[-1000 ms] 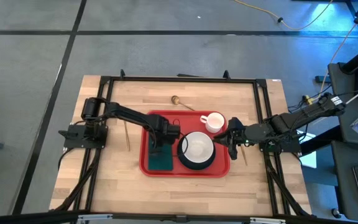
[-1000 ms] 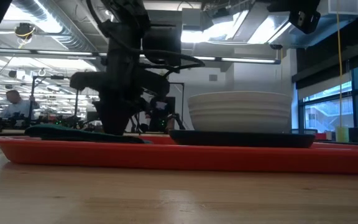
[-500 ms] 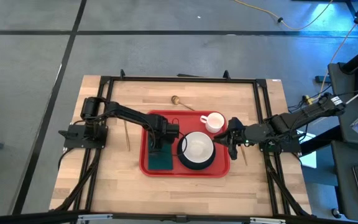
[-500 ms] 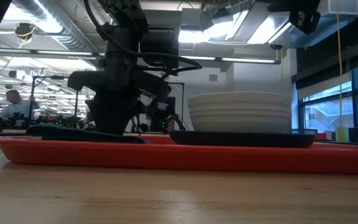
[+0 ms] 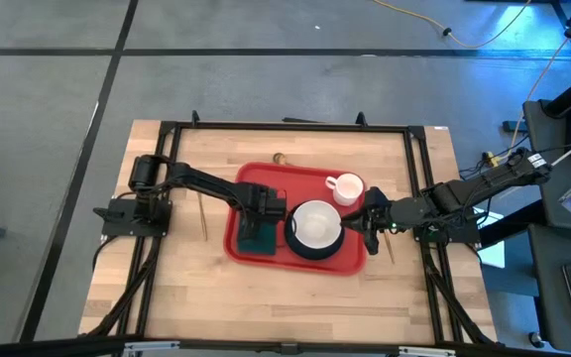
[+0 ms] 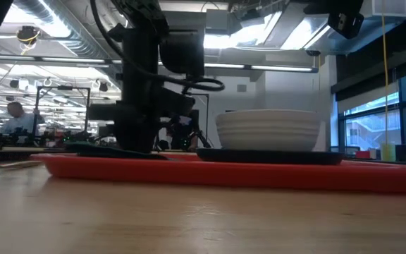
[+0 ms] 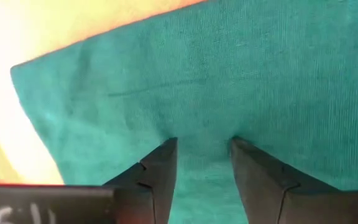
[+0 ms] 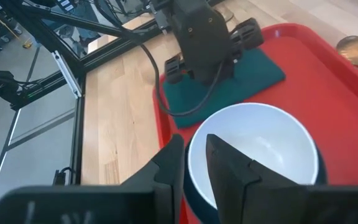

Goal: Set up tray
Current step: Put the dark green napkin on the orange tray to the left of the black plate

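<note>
The red tray (image 5: 266,183) lies flat on the wooden table and carries a white bowl (image 5: 315,223) on a dark plate (image 5: 315,256), a white cup (image 5: 346,186) and a dark green cloth (image 5: 256,250). My left gripper (image 7: 204,152) points down over the middle of the cloth (image 7: 229,74), its fingers open. My right gripper (image 5: 369,226) is high above the tray's right edge, its fingers nearly together. In the low view the left gripper (image 6: 139,141) comes down onto the tray (image 6: 189,173). My left gripper's open fingertips (image 7: 166,149) stand on or just above the cloth's flat middle, pointing down; I cannot tell whether they touch it. My right gripper is high above the tray's right rim (image 5: 366,241), about midway along it, coming from the table's right and slanting down. The tray stays flat on the table.
A brass spoon (image 5: 279,158) lies at the tray's far rim and shows in the right wrist view (image 8: 353,46). One chopstick (image 5: 203,213) lies left of the tray, another (image 5: 389,248) right of it beneath the right arm. A black frame (image 5: 285,126) borders the table.
The tray, with bowl, cup and cloth on it, has slid toward the table's far edge. Its left end has gone farther than its right, so it is turned a little. Its far rim now reaches the spoon. My left gripper has gone along with it.
</note>
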Tool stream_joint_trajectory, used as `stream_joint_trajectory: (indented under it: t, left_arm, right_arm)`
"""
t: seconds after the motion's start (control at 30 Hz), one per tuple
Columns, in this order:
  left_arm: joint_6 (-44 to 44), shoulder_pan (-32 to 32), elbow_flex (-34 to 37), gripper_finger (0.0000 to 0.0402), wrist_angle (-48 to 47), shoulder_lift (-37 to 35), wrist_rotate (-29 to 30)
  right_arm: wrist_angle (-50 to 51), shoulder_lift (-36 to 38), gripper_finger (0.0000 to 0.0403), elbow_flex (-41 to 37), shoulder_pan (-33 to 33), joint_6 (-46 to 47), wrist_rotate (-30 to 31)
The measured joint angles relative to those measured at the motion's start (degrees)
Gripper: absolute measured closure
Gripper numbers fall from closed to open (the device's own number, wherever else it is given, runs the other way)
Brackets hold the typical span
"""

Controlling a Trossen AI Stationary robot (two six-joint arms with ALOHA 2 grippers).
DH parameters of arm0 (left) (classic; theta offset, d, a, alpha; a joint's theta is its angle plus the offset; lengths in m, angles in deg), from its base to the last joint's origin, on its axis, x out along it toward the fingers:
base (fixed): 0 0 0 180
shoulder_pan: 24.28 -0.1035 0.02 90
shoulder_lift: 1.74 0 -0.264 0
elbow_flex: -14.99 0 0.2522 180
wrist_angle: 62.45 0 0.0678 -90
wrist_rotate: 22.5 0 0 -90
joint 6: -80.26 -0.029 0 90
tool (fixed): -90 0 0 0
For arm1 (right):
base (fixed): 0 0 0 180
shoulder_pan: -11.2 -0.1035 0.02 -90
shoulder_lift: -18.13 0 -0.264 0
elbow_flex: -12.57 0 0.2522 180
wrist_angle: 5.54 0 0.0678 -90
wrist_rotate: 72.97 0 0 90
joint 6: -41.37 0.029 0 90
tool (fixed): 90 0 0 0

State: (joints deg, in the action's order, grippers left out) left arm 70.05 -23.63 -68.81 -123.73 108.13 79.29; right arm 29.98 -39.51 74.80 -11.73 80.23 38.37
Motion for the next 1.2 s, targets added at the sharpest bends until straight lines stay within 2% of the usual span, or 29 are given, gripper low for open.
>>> stream_joint_trajectory:
  t: [0.2,0.4,0.53,0.7,0.77,0.97,1.03,1.1,1.2]
  left_arm:
    - [-0.12,-0.02,0.17,0.027,0.4,0.28,9.67]
    - [-0.43,-0.04,0.19,0.0274,1.11,0.28,10.65]
    - [-4.79,0.08,0.17,0.0274,1.14,0.28,11.09]
    - [-9.79,0.05,0.48,0.0274,4.23,0.26,17.69]
    - [-11.08,-0.34,0.5,0.0274,5.72,0.24,18.53]
    - [-12.56,-1.56,0.55,0.0274,6.81,0.8,17.07]
    - [-10.58,-1.71,0.57,0.0274,6.14,-0.09,15.4]
    - [-7.15,-2.02,0.46,0.0274,5.04,-2.34,11.64]
    - [0.55,-2.44,0.35,0.0274,2.34,-5.56,0.94]
  right_arm:
    - [0.0,0.0,0.0332,0.0,0.0,0.01,0.0]
    - [0.0,0.0,0.0332,0.0,0.0,0.05,0.0]
    - [0.01,0.0,0.0332,0.0,-0.01,0.03,0.0]
    - [0.0,0.0,0.0332,0.0,-0.01,0.06,0.0]
    - [0.0,0.0,0.0332,0.0,0.0,0.08,0.0]
    - [0.0,0.0,0.0332,0.0,0.0,0.28,0.01]
    - [0.0,0.0,0.0332,0.0,0.0,1.42,0.0]
    - [0.02,0.02,0.0332,0.0,0.0,1.91,0.0]
    - [0.57,0.02,0.0332,-0.02,-0.01,3.09,-0.06]
